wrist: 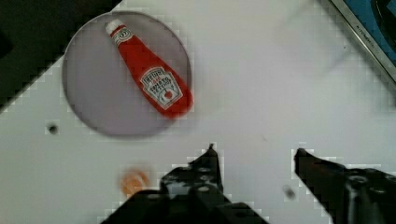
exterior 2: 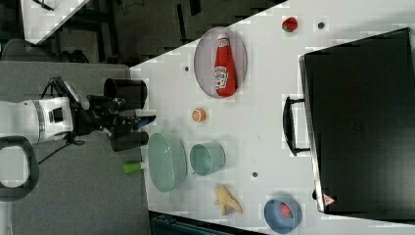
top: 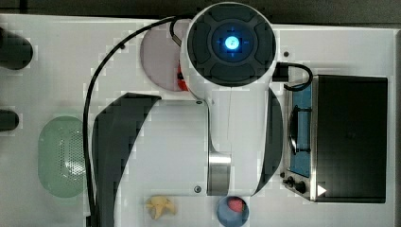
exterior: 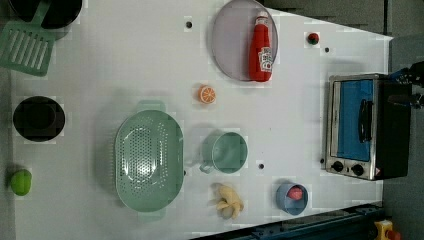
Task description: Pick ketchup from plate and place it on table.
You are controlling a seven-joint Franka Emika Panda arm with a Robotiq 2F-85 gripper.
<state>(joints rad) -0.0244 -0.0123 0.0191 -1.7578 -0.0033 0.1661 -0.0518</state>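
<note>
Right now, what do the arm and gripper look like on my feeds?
The arm has white glossy shells with dark grey joint sections, a silver band, and a round dark cap with a glowing blue light. A black cable loops beside it. The gripper is black, with two pointed fingers.

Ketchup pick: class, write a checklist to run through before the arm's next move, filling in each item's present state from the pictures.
1. Ketchup lies flat on the plate: ok.
2. Nothing rests on the ketchup: ok.
3. Tool open and holding nothing: ok.
4. Tool over the ketchup: not ok; it is off to one side of the plate.
5. Bare table beside the plate for placing: ok.
</note>
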